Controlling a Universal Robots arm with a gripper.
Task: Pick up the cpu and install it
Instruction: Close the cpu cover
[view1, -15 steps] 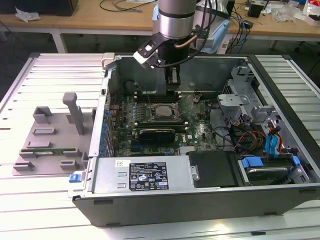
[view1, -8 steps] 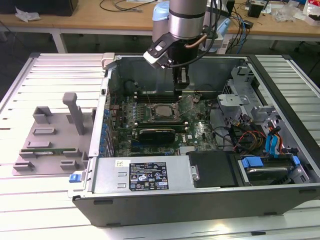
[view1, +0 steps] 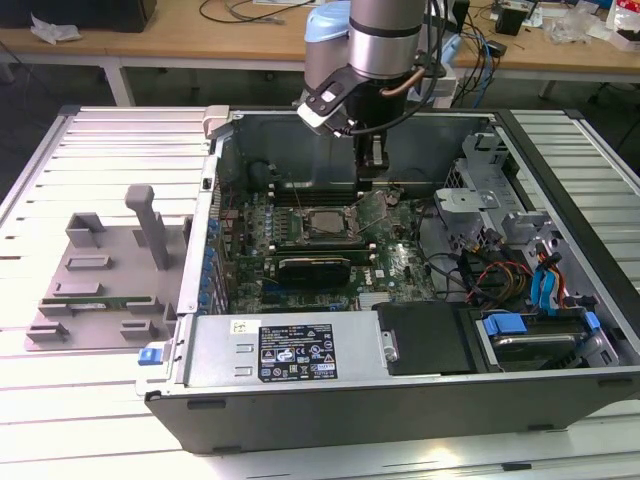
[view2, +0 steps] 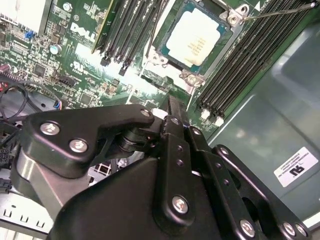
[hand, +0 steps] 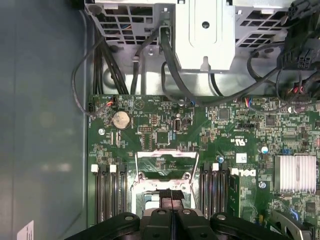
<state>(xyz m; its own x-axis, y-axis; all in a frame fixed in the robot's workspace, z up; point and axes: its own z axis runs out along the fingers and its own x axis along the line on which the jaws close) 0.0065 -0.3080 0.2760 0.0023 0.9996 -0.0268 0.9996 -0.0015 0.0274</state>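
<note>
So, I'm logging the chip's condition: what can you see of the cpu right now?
The cpu is a flat square chip with a pale silver-grey metal top plate, faint print on it and a thin green rim. In the second wrist view it lies flat inside the metal socket frame, between rows of black memory slots. In the first wrist view the hinged load plate stands raised, so nothing clamps it. The claw hovers apart from it, shut and empty.
</note>
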